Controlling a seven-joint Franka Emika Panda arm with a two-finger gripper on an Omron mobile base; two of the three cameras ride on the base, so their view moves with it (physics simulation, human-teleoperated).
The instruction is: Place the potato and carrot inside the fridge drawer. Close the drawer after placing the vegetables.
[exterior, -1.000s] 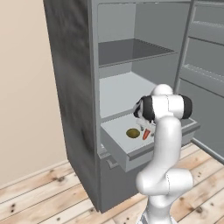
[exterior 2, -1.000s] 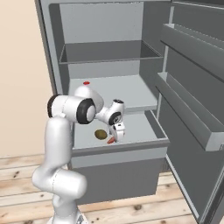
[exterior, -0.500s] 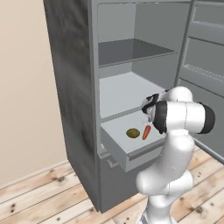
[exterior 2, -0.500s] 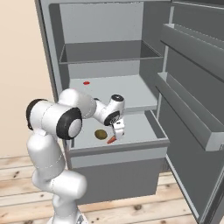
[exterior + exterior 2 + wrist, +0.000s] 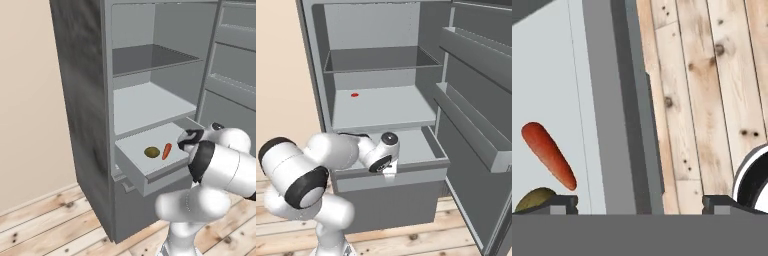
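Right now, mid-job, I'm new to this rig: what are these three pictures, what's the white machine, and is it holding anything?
The white machine is a robot arm on a driving base. Two pictures come from cameras on the base, behind the arm to its left and right; the third looks along its hand. The fridge stands open with the fridge drawer pulled out. In it lie the potato and the carrot, side by side. The gripper is open, above the drawer's front edge, holding nothing.
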